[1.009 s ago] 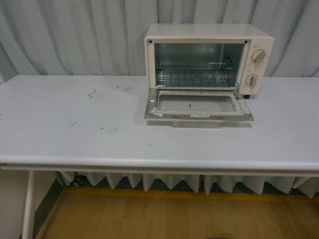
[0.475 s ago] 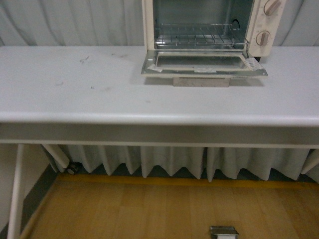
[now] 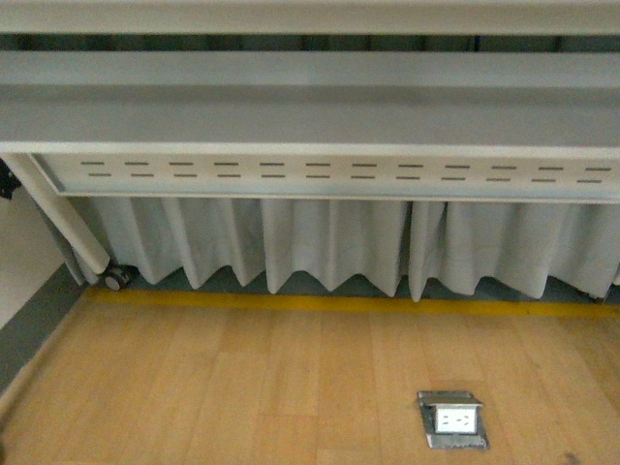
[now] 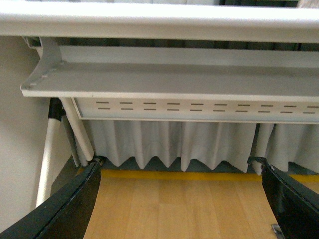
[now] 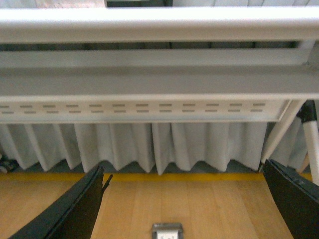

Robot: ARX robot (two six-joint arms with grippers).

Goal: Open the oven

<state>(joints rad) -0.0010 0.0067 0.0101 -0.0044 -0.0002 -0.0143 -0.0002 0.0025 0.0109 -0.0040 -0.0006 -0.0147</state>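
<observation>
Jaws of my left gripper (image 4: 179, 199) stand wide apart, nothing between, dark fingers (image 4: 70, 204) at both lower corners of left wrist view. Jaws of my right gripper (image 5: 184, 204) also apart, empty. Oven only just in view at top edge of both wrist views. Front view shows only underside of surface (image 3: 310, 107) with slotted rail (image 3: 320, 174), pleated curtain (image 3: 329, 242) behind, wood floor (image 3: 242, 387), floor socket (image 3: 452, 419), caster (image 3: 116, 279) at table leg.

Pale grey tabletop (image 3: 310, 107), its panel (image 3: 320, 176) patterned with rows of dark slots. White pleated curtain (image 3: 329, 242). Yellow stripe (image 3: 339, 303) edges the light wooden floor (image 3: 242, 387). Silver socket (image 3: 451, 419). Black jaws.
</observation>
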